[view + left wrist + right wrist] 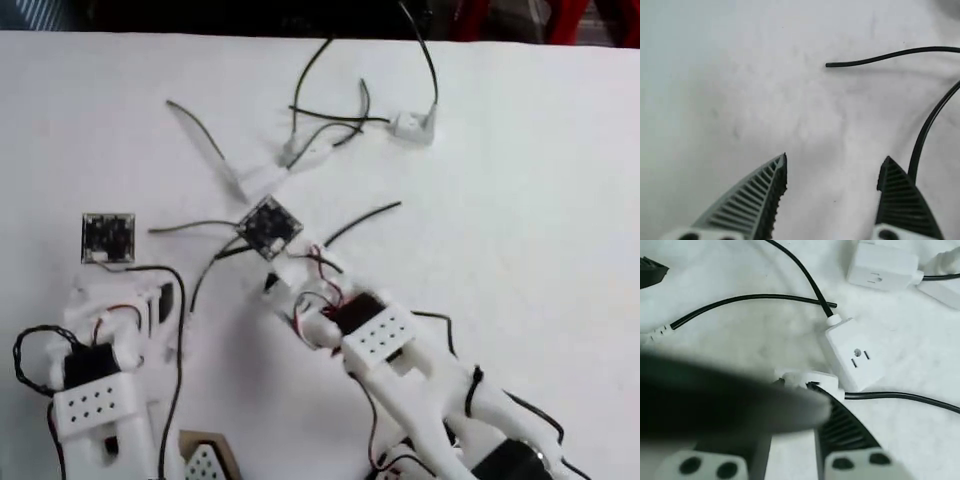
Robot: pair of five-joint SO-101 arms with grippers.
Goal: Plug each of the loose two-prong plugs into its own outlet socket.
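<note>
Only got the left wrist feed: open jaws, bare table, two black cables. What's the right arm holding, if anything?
Observer: The right gripper is shut on a white plug. A black cable runs off from the plug.
Operator: Socket near it?
Observer: Yes. An outlet socket lies face up right beside the plug, and its slots are empty.
Operator: Any other sockets?
Observer: A second socket lies farther off. It is on its side with empty slots.
</note>
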